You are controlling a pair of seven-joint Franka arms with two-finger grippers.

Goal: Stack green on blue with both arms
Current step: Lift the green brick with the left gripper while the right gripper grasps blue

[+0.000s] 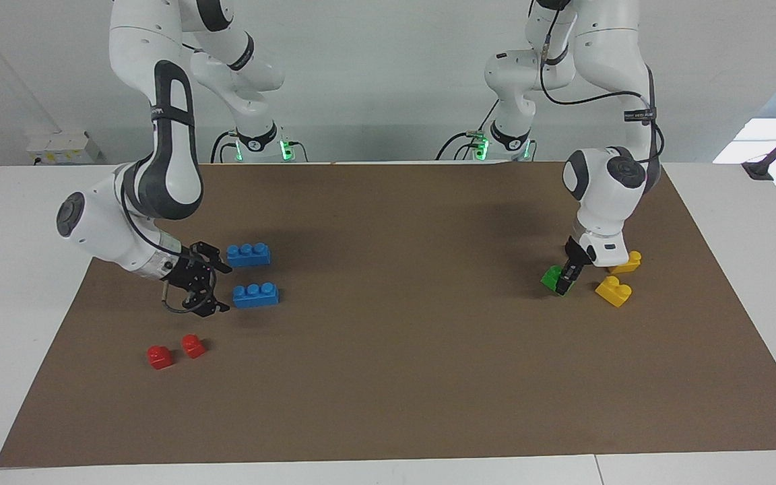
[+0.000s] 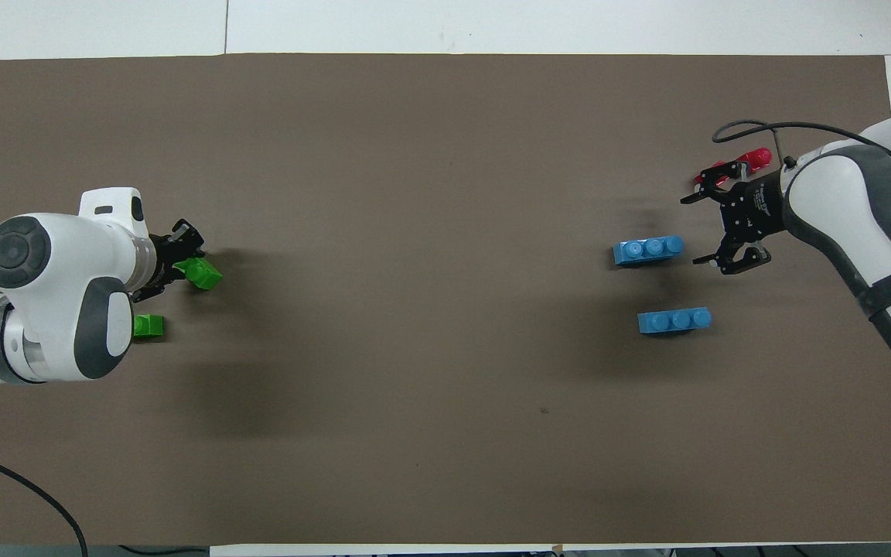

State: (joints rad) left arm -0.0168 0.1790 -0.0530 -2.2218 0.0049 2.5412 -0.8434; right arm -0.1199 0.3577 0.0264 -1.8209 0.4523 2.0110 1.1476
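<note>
Left gripper [image 1: 565,282], jaws closing on green brick [image 1: 552,277], should lift straight; right gripper [image 1: 212,287], jaws apart, squares to blue brick [image 1: 255,294].

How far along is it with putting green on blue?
Early on: nothing is stacked. The left gripper is closing on a green brick that sits on the mat. The right gripper is open beside the farther blue brick, not gripping it. Lifting both and joining them is left.
</note>
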